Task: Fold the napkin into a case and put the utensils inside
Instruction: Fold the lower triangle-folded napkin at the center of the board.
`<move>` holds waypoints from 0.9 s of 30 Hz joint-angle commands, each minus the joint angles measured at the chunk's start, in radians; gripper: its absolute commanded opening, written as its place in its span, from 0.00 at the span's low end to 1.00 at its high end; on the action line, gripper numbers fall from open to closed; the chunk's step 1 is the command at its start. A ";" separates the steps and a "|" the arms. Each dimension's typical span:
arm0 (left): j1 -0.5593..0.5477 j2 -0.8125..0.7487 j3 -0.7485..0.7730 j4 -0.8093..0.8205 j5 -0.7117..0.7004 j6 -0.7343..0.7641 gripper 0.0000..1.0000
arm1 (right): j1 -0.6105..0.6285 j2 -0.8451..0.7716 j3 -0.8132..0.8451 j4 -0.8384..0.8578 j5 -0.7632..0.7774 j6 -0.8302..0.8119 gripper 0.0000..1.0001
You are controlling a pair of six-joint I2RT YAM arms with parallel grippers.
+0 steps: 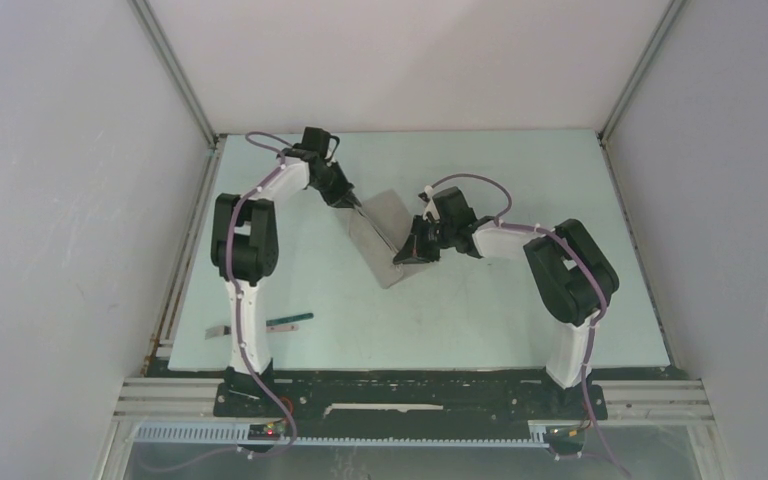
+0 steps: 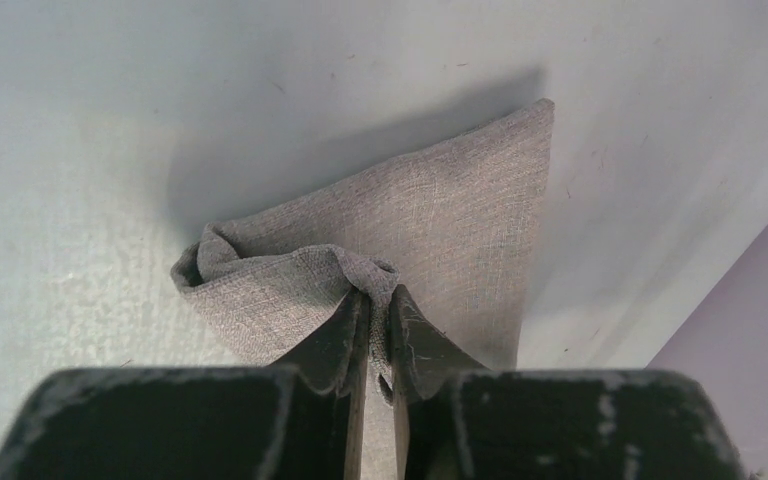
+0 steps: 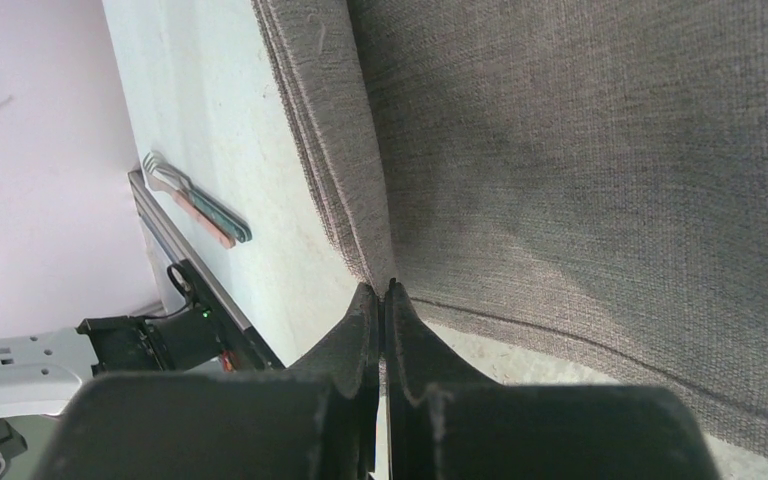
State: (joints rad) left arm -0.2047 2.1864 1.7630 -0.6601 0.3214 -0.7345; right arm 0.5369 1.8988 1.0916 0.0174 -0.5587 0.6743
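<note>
The light grey napkin point(image 1: 384, 238) lies partly folded mid-table, in a slanted strip with one flap raised. My left gripper point(image 1: 352, 205) is at its far left corner, shut on a bunched pinch of the napkin point(image 2: 440, 210), which shows between the jaws of the left gripper point(image 2: 380, 296). My right gripper point(image 1: 410, 256) is at the near right edge. There the right gripper point(image 3: 381, 289) is shut, and the layered corner of the napkin point(image 3: 580, 150) runs into its tips. The utensils lie together at the near left: a silver fork point(image 1: 217, 331) point(image 3: 163, 173) and a green-handled piece point(image 1: 290, 320) point(image 3: 222, 217).
The pale table point(image 1: 480, 310) is bounded by white walls with metal corner posts point(image 1: 172, 70). The left arm passes over the two utensils. A black rail point(image 3: 175, 330) runs along the table's near edge.
</note>
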 commanded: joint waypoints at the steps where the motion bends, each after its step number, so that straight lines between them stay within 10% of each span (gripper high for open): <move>1: -0.012 0.026 0.059 0.002 -0.018 -0.007 0.14 | -0.003 0.013 -0.007 -0.042 0.006 -0.030 0.00; 27: -0.033 0.103 0.113 -0.007 -0.003 0.010 0.14 | 0.015 0.030 -0.006 -0.063 0.056 -0.043 0.06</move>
State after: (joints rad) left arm -0.2356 2.2860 1.8400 -0.6765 0.3252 -0.7334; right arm 0.5446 1.9263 1.0916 -0.0242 -0.5072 0.6556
